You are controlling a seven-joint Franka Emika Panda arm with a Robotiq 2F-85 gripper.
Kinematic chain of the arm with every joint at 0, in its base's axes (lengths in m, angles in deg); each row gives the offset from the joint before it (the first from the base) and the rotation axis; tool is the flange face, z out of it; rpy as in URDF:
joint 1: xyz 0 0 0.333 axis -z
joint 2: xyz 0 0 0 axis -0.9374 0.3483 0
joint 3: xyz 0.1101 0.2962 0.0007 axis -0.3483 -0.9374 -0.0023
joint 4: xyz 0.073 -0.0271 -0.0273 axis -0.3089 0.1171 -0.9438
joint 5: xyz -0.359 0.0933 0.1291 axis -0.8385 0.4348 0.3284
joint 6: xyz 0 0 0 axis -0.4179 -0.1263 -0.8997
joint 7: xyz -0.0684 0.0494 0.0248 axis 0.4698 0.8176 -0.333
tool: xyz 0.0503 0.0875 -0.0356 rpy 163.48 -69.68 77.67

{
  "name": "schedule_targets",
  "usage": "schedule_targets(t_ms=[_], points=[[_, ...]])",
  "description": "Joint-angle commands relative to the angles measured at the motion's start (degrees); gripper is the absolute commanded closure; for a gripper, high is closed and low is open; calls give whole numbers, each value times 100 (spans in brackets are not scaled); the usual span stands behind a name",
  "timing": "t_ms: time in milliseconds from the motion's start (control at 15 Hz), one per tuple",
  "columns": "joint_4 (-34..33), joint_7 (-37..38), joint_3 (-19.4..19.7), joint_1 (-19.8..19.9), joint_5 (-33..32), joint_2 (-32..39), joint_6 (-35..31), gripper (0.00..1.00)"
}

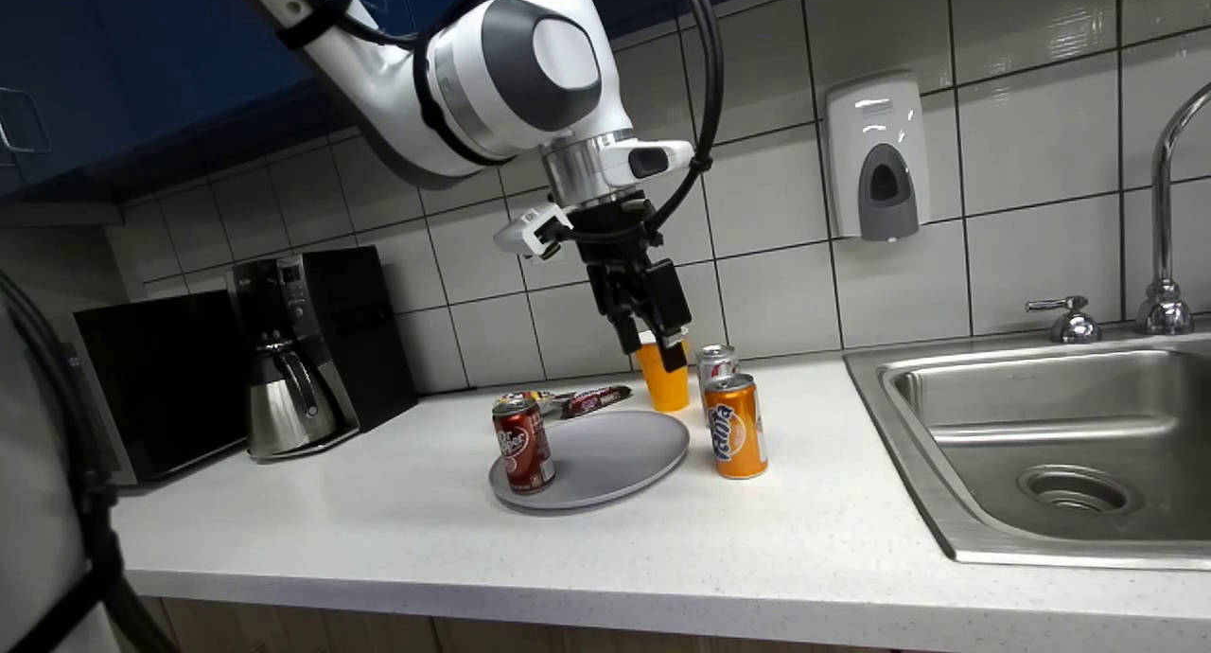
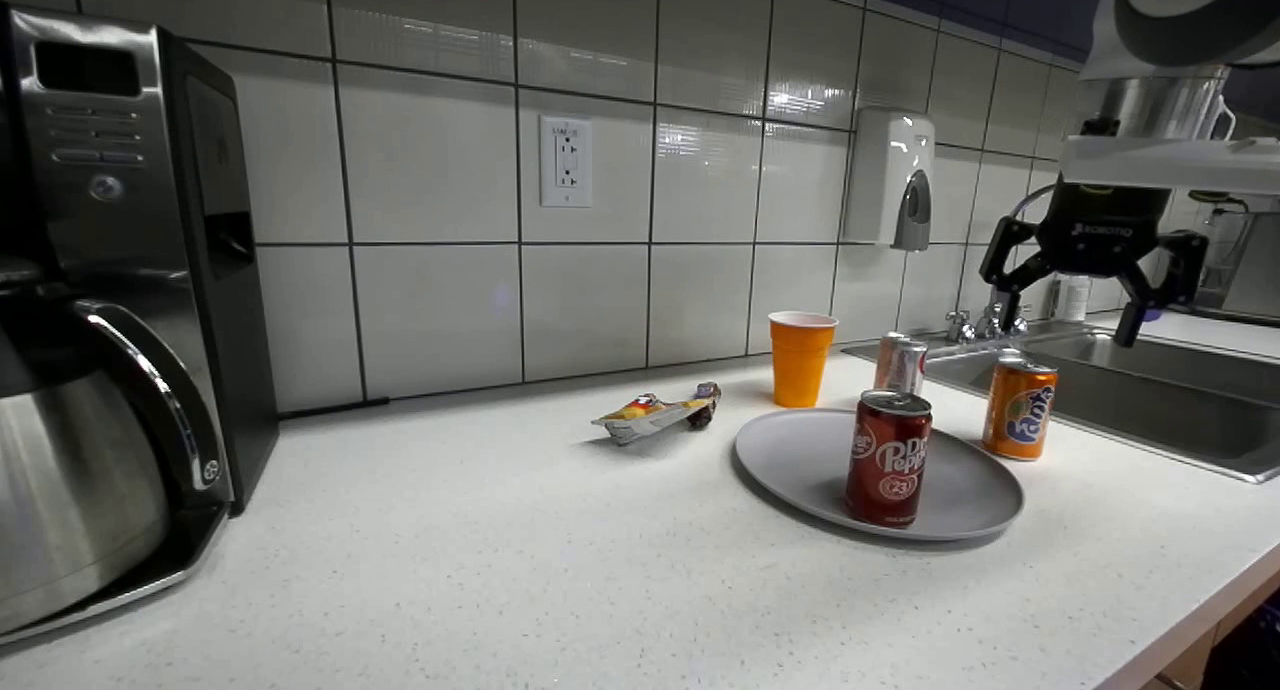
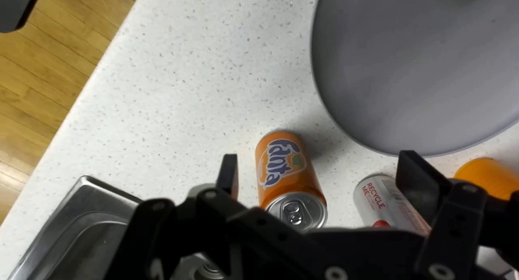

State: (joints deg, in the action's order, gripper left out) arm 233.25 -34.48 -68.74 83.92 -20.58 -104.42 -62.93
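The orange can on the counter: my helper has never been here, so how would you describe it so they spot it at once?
Start at the steel sink in the white counter. Between the sink and the round gray plate, an orange can stands upright. The cup nearer the wall is orange too, but this can has a metal top and says Fanta.

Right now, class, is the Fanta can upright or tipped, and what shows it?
Upright: in both exterior views, the Fanta can stands on the white countertop, silver lid uppermost.
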Motion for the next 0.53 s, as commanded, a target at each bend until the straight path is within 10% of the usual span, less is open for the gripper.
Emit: schedule_targets(t_ms=[0,467], points=[[-302,165,30,108,-196,217,133,0],[-621,23,220,-53,-222,545,13,0]])
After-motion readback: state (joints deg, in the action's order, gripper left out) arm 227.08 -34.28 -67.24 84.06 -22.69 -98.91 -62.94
